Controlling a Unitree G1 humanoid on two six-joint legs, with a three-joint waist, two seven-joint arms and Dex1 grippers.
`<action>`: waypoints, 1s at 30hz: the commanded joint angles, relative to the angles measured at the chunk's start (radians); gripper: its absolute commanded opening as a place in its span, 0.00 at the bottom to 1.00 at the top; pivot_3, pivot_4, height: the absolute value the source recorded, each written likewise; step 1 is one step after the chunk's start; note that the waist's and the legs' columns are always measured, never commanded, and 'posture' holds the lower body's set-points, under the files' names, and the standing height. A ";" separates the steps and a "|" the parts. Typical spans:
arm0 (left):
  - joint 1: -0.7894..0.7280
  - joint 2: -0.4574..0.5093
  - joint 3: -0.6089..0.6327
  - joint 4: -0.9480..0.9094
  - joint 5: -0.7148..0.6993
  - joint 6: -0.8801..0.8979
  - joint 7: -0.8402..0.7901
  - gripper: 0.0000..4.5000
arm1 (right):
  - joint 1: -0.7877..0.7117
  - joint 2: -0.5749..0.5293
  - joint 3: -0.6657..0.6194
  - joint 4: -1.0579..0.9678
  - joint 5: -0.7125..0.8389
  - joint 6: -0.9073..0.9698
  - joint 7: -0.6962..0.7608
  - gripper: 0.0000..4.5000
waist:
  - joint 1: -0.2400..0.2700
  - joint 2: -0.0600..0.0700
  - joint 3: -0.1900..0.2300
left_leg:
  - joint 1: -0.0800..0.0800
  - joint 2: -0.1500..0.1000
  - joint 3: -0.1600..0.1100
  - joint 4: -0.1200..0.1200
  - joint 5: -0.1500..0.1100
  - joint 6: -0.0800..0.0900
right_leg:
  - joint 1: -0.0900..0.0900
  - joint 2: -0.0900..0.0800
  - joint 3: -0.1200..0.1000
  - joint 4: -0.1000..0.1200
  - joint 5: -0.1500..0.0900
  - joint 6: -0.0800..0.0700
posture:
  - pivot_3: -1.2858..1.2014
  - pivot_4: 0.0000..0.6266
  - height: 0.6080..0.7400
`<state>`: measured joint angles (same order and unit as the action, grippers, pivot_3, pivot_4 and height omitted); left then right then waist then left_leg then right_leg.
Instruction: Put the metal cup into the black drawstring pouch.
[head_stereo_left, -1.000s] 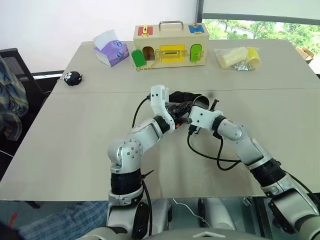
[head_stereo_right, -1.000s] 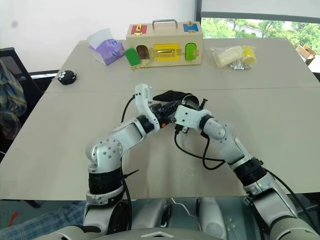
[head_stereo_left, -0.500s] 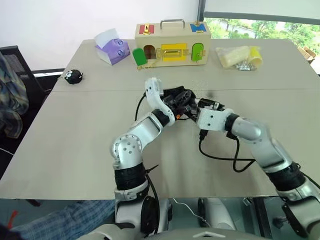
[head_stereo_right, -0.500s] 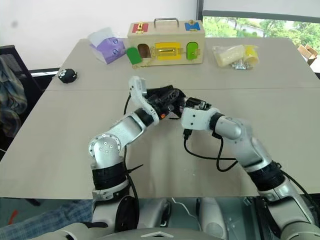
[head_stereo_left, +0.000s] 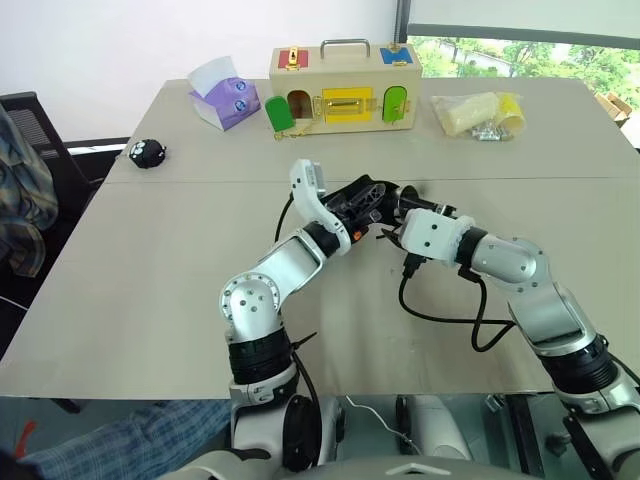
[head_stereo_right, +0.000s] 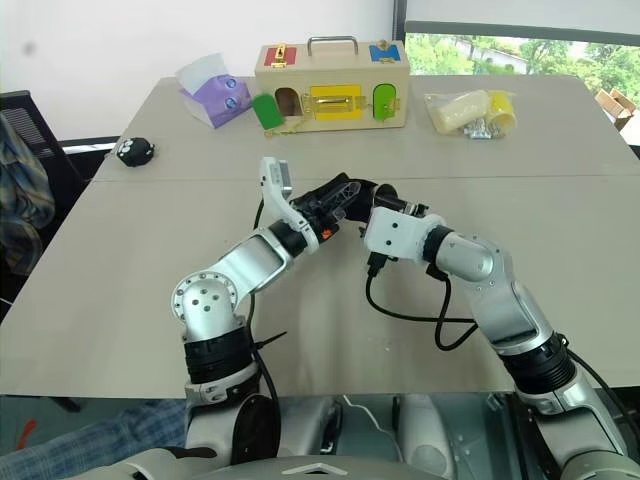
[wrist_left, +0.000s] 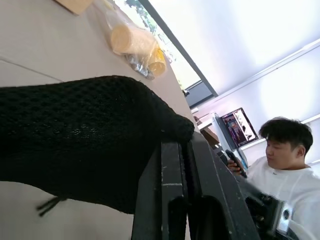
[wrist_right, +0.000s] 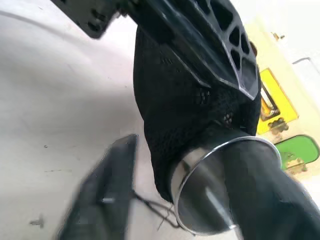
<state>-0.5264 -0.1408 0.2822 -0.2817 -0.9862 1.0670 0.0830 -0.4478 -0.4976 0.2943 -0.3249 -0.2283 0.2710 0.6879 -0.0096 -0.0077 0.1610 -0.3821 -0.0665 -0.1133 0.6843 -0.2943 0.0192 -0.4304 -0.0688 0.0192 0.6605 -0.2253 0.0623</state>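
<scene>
The black drawstring pouch (wrist_left: 80, 130) hangs above the table's middle, a fold of its mesh pinched in my left gripper (wrist_left: 187, 142), which is shut. The metal cup (wrist_right: 200, 200) sits in the pouch's mouth with its shiny rim and open end sticking out. My right gripper (wrist_right: 180, 145) faces that mouth from close by with its fingers apart. One finger (wrist_right: 265, 200) lies against the cup, and the other finger (wrist_right: 100, 200) stands off to the side with bare table between it and the cup. From the head, both hands meet at the pouch (head_stereo_left: 372, 197).
At the far edge stand a wooden lock box (head_stereo_left: 342, 90), a purple tissue pack (head_stereo_left: 222, 100) and a plastic bag of yellow items (head_stereo_left: 478, 115). A small round black toy (head_stereo_left: 147, 152) lies far left. A person (wrist_left: 285, 150) sits beyond the table.
My right gripper has drawn back and up a little from the pouch. The left wrist has rolled, turning the pouch, and kept its grip.
</scene>
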 joint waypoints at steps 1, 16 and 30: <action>0.005 0.004 -0.020 -0.025 -0.038 -0.009 0.003 0.00 | -0.002 0.002 -0.030 -0.021 0.029 0.003 0.002 0.25 | 0.000 0.000 0.000 | 0.000 0.000 0.000 0.000 0.000 0.000 | 0.000 0.000 0.000 0.000 0.000 0.000 | 0.52 0.24 0.77; 0.040 0.043 -0.077 -0.040 -0.085 -0.017 -0.056 0.00 | -0.039 -0.043 0.013 -0.006 0.020 -0.034 0.052 0.01 | 0.000 0.000 0.000 | 0.000 0.000 0.000 0.000 0.000 0.000 | 0.000 0.000 0.000 0.000 0.000 0.000 | 0.52 0.24 0.77; 0.057 0.063 -0.117 -0.061 -0.129 -0.038 -0.106 0.00 | -0.207 -0.097 0.175 0.298 -0.192 -0.263 0.126 0.01 | 0.000 0.000 0.000 | 0.000 0.000 0.001 0.000 0.000 0.000 | 0.000 0.000 0.001 0.000 0.000 0.000 | 0.52 0.24 0.77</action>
<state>-0.4492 -0.0672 0.2001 -0.2850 -1.0625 1.0482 0.0236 -0.6464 -0.5868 0.4494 -0.0418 -0.3933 0.0286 0.7980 -0.0101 -0.0080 0.1612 -0.3820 -0.0665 -0.1120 0.6844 -0.2941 0.0191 -0.4308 -0.0689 0.0200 0.6604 -0.2253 0.0622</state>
